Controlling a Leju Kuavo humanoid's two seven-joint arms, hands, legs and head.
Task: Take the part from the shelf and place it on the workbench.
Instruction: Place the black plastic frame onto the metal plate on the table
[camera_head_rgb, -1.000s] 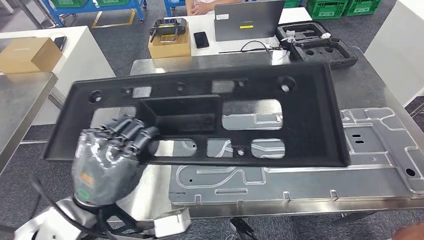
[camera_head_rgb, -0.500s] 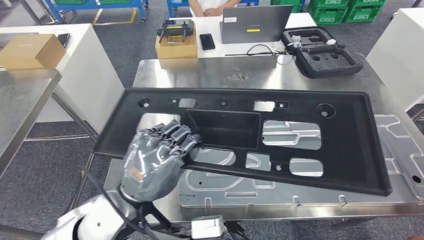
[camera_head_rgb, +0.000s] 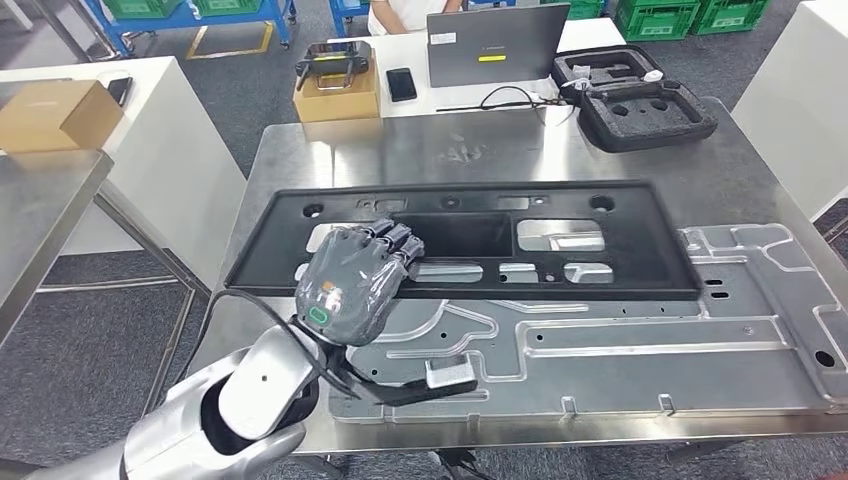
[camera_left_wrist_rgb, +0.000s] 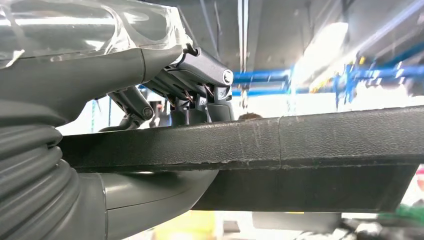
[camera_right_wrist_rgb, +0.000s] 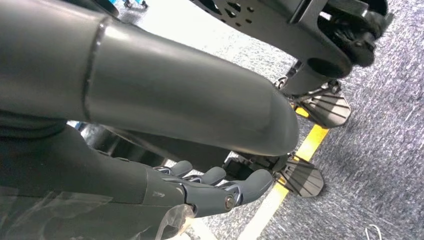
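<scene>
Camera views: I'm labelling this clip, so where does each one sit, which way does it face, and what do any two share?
Head view: high on the body, looking forward and down at the steel workbench; shows the left hand gripping the black panel.
Left wrist view: behind the left hand, along the black panel's edge.
Right wrist view: behind the hanging right hand, facing the floor.
Shared: head and left wrist views both show hand and panel.

Behind the bench we see a laptop (camera_head_rgb: 497, 44), a phone (camera_head_rgb: 401, 83), a cardboard box (camera_head_rgb: 338, 96) (a controller (camera_head_rgb: 337, 60) on top) and a black foam case (camera_head_rgb: 633, 96).
</scene>
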